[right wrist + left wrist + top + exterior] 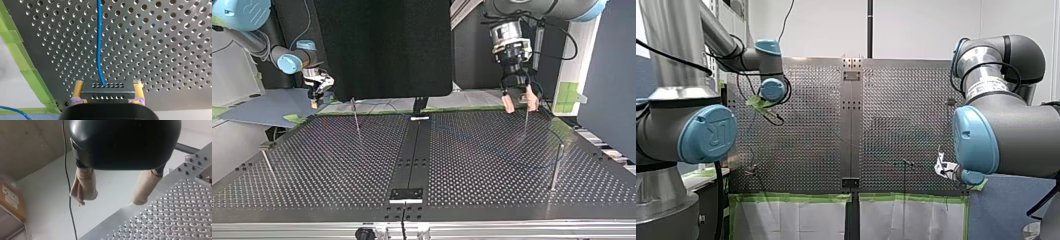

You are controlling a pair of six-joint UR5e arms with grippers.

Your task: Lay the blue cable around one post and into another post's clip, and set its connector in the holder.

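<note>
Cable (98, 45) — blue and thin — leaves the middle of a dark grey connector (107, 92) and runs straight ahead across the perforated surface (162, 50), lying close to the holes. The connector is clamped crosswise in my right gripper (108, 85), whose yellow-padded fingers (78, 88) press on its two short ends; it is held above the surface near the border, not in any holder. Beside the gripper a strip of green tape (22, 65) edges the surface, and past that edge a second blue strand (10, 109) shows; whether it is the same cable I cannot tell.

In the top view my right gripper (315, 96) hangs at the far left corner, near a thin post (356, 117). My left gripper (518, 104) hangs at the far right, with another post (526, 124) just under it and a third post (556, 167) nearer the camera. A fourth post (267, 167) stands at the view's left.

My left gripper's beige-padded fingers (146, 185) are spread wide with nothing between them — they hang over the rim of the surface. A thin black wire (67, 170) drops beside one of them, apart from it
</note>
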